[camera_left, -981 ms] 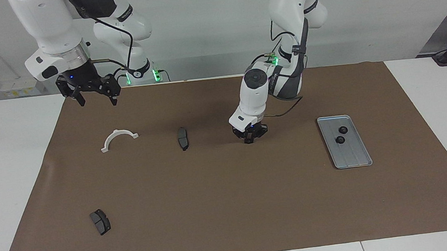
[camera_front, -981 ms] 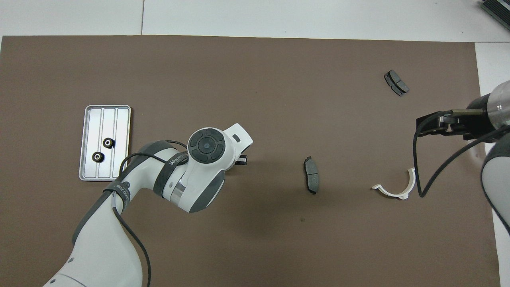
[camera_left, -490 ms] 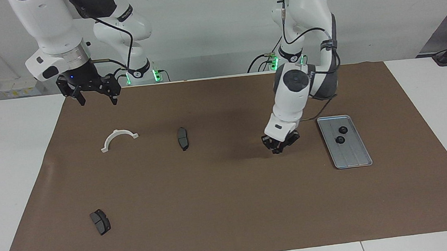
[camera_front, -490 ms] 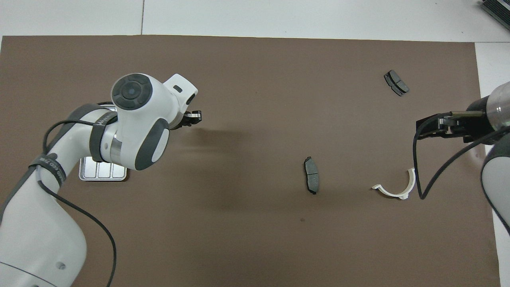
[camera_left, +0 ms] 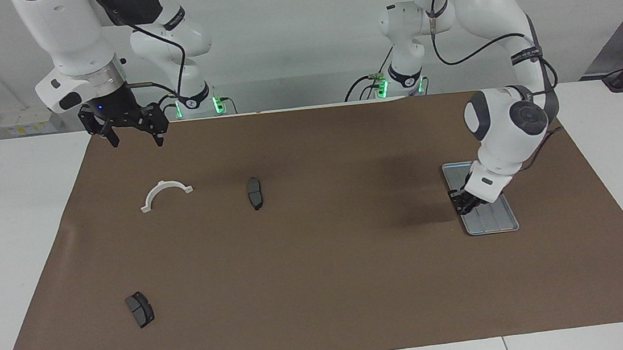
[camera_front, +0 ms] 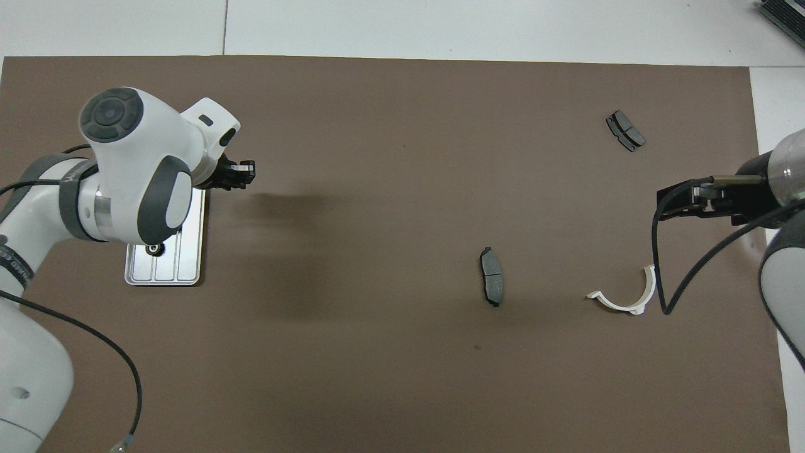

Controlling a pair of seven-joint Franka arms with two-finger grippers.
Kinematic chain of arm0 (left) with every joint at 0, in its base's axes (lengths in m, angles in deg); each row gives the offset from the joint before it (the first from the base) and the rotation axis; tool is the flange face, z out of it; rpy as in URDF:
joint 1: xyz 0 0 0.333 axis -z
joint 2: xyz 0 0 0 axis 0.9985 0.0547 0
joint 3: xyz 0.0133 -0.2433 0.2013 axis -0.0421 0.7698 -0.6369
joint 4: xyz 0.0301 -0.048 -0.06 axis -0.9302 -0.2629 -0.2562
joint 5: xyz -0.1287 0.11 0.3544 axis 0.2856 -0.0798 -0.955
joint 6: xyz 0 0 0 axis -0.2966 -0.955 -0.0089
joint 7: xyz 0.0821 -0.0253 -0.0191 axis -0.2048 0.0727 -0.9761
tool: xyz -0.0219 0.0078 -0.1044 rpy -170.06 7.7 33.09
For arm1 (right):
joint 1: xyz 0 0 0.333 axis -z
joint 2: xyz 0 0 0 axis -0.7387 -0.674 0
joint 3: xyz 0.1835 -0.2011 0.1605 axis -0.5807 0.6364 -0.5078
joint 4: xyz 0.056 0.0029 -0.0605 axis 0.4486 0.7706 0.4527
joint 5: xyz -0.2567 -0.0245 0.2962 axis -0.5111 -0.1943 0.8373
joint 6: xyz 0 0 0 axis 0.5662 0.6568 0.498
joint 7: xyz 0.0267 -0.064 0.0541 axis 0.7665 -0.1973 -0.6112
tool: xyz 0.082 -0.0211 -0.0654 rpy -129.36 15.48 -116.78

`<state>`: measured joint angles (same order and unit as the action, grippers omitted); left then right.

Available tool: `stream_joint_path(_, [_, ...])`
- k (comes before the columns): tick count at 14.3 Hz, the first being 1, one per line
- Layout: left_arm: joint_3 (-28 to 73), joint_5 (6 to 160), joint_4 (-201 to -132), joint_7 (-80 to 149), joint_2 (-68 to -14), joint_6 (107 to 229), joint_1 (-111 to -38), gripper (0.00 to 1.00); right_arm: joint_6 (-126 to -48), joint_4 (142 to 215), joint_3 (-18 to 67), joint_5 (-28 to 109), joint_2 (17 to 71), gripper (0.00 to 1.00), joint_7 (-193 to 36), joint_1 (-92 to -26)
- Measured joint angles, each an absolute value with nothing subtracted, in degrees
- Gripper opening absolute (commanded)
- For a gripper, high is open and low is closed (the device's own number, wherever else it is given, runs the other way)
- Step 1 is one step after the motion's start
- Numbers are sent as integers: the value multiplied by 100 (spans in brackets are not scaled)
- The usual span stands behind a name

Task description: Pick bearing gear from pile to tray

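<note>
Under the arm, one gear

You have one tray, with one black gear showing on it past the arm. You also have two dark grey pads and one white half-ring bracket, all on one brown mat.

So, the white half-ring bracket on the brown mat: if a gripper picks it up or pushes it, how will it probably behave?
The white half-ring bracket looks thin and plastic-like, so probably light and fairly stiff, though its open arc may flex if squeezed. It lies flat with small end tabs, so a push would likely slide or spin it rather than roll it. The narrow band offers little to grip.
</note>
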<state>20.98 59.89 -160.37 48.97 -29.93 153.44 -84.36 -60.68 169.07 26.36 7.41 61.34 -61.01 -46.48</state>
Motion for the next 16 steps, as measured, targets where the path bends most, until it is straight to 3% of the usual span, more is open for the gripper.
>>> stream_joint_path(2, [2096, 5992, -16138, 5203, -2993, 15373, -8605, 5, -6068, 16907, 2636, 741, 6134, 100, -6101, -4648])
stream_joint_path(4, [2097, 5992, -16300, 5307, -2993, 15565, -8648, 82, -6068, 16907, 2636, 741, 6134, 100, -6101, -4648])
stream_joint_path(5, [2104, 5992, -16376, 5315, -2993, 15669, -8648, 92, -6068, 16907, 2636, 741, 6134, 100, -6101, -4648])
stream_joint_path(6, [2118, 5992, -16415, 5317, -2993, 15726, -8647, 96, -6068, 16907, 2636, 741, 6134, 100, -6101, -4648])
stream_joint_path(10, [2148, 5992, -16240, 5324, -3013, 15632, -8646, 97, -6068, 16907, 2636, 741, 6134, 100, -6101, -4648])
stream_joint_path(16, [2206, 5995, -14650, 5324, -3163, 13477, -8637, 100, -6068, 16907, 2636, 741, 6134, 100, -6101, -4648])
